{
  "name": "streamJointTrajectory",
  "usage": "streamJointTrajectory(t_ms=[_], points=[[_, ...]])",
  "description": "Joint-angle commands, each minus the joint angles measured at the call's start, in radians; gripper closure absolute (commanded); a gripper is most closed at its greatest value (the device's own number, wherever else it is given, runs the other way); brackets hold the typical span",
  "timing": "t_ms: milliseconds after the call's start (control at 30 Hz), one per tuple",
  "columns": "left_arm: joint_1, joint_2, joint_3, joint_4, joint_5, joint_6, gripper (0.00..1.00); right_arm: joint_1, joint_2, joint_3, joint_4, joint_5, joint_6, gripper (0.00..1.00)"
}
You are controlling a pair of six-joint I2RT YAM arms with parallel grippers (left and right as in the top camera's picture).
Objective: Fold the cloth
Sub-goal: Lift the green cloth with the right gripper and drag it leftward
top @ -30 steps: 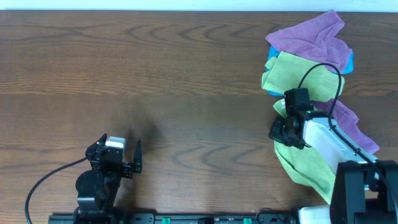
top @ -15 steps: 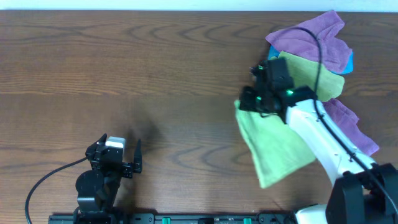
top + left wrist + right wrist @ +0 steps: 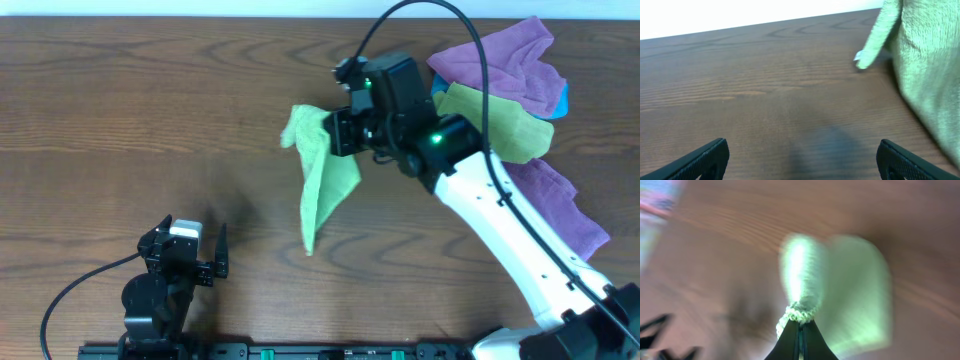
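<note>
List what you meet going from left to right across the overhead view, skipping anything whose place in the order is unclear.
left gripper → the cloth, hanging bunched above the table → pile of purple and yellow-green cloths at the far right.

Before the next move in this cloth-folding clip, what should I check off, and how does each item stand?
1. The right gripper is shut on the lime-green cloth: ok.
2. The cloth is apart from the purple cloth and the yellow-green cloth: ok.
3. The cloth is spread flat: not ok, it hangs bunched.
4. Its lower tip is touching the table: cannot tell.
5. The left gripper is open and apart from the cloth: ok.
</note>
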Motion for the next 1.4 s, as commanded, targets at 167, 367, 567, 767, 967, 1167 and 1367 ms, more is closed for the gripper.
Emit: streamJointTrajectory(t_ms=[167, 367, 567, 767, 967, 1167, 1367], points=[[-0.003, -0.005, -0.019, -0.011, -0.018, -0.011, 0.05, -0.193, 0.061, -0.011, -0.239, 0.400, 0.229, 0.50], [-0.003, -0.005, -0.019, -0.011, -0.018, -0.011, 0.05, -0.210, 0.092, -0.011, -0.262, 0.385, 0.229, 0.29], [-0.003, -0.005, -0.019, -0.011, -0.018, -0.011, 0.05, -0.142, 0.115, -0.014, -0.199, 0.309, 0.105, 0.32], [-0.003, -0.005, -0.019, -0.011, -0.018, -0.011, 0.05, -0.031, 0.226, -0.016, -0.026, 0.313, -0.142, 0.25], [-0.003, -0.005, -0.019, -0.011, -0.018, -0.011, 0.05, -0.005, 0.352, -0.016, 0.127, 0.312, -0.254, 0.18], [-0.003, -0.005, -0.019, -0.011, -0.018, -0.011, 0.05, -0.005, 0.430, -0.016, 0.232, 0.312, -0.378, 0.12], [-0.003, -0.005, -0.019, -0.011, -0.018, -0.011, 0.05, -0.006, 0.459, -0.016, 0.287, 0.314, -0.499, 0.15]])
